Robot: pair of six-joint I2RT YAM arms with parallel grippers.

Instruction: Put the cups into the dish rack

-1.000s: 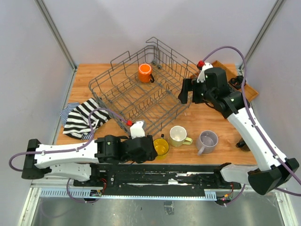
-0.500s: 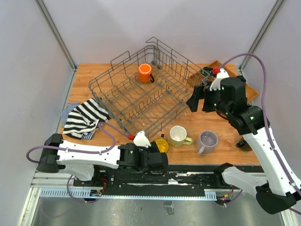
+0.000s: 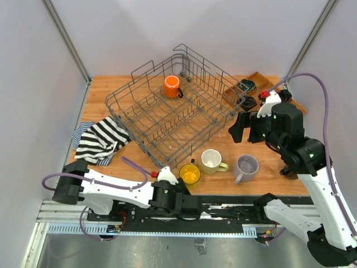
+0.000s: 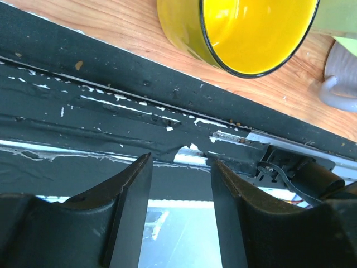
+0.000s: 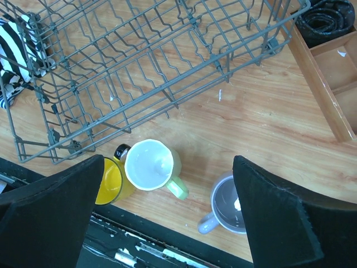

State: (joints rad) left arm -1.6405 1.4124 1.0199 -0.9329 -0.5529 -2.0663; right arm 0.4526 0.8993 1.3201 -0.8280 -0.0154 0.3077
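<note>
The grey wire dish rack [image 3: 167, 114] holds the orange mug [image 3: 172, 86] near its far side. The yellow mug [image 3: 190, 174], cream mug [image 3: 211, 161] and lavender mug [image 3: 246, 166] stand upright in a row on the table in front of the rack. The black mug [image 3: 286, 171] is mostly hidden by my right forearm. My left gripper [image 3: 188, 202] is open and empty, over the black rail just off the table's front edge, below the yellow mug [image 4: 251, 33]. My right gripper [image 3: 244, 134] is open and empty, high above the cream mug [image 5: 149, 164] and lavender mug [image 5: 228, 198].
A striped cloth [image 3: 100, 139] lies at the rack's left corner. A brown wooden tray [image 3: 262, 84] with black coils [image 5: 326, 19] sits at the back right. The rack's near corner [image 5: 56, 148] stands close to the yellow mug [image 5: 109, 181].
My left gripper has drawn back from the yellow mug, off the table's front edge; the mug stays on the table. My right arm has moved right and nearer, away from the rack.
</note>
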